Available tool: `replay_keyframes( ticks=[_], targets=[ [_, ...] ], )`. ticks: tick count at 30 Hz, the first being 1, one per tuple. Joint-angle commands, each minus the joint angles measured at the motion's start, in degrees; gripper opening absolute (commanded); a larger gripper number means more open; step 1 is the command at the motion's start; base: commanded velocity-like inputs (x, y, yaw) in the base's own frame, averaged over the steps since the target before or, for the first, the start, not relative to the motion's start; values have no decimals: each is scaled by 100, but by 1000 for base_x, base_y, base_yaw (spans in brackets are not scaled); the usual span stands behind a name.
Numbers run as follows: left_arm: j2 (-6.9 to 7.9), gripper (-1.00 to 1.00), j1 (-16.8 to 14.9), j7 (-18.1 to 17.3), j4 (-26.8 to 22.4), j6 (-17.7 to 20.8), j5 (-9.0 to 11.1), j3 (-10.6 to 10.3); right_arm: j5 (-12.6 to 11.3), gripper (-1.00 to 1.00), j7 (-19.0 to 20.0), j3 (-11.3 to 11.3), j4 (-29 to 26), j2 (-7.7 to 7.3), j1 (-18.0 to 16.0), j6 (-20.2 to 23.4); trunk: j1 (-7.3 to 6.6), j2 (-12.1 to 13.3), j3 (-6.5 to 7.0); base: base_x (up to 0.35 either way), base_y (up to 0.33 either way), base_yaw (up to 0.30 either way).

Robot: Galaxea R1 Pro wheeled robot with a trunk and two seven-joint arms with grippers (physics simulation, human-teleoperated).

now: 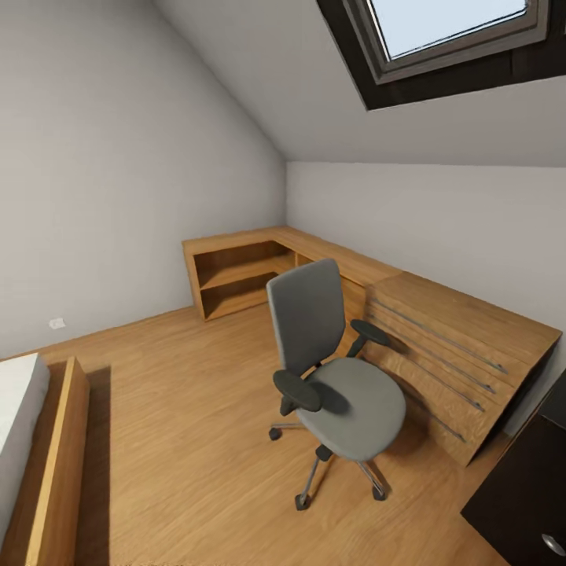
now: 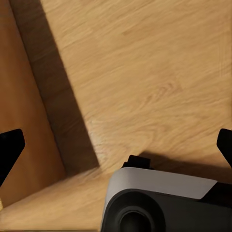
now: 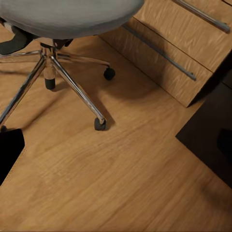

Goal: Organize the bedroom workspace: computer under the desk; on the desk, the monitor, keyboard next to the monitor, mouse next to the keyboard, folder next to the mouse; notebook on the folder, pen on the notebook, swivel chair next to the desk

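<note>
Since the next move looks to me like it's all about the swivel chair [image 1: 338,385], here's how it sits relative to the jaws. It's out ahead of the right jaws, which look along the wood floor [image 3: 121,183] at the chrome star base [image 3: 72,82], with the nearest caster [image 3: 100,124] a little way in front and the grey seat above and beyond the fingertips. Those right jaws are spread wide with nothing between them, one black fingertip [image 3: 9,152] at the edge of the right wrist view and the other hard to pick out against the dark desk [image 3: 212,130]. The desk's glossy black corner lies off to the outer side of the right jaws, near the chair but clearly apart from it, with the light-wood chest of drawers [image 1: 464,354] just behind the chair. The left jaws are also released and empty, fingertips [image 2: 9,150] far apart, pointed down at bare floor beside the bed frame [image 2: 24,121], with part of the robot's own base [image 2: 159,198] close under them, so they're well away from the chair. I'd say the right arm is the nearer one by a lot. The chair's tall back stands upright on the far side from the jaws, and the seat top reads as plain grey upholstery from the head view. No brands, labels or writing I can read anywhere.
</note>
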Motion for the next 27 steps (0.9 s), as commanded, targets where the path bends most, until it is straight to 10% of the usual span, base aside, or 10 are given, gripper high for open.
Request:
replay_keyframes(
  ticks=[1, 27],
  targets=[
    [4, 100, 0, 40, -7, -18, 57, -48, 43, 100, -57, 31, 13, 0, -7, -8, 0, -3, -5, 0, 0, 91],
    [-1, 100, 0, 12, 3, -19, 54, -48, 43, 100, -39, 28, 14, -20, -7, 41, 0, -3, 153, 0, 0, 44]
  ],
)
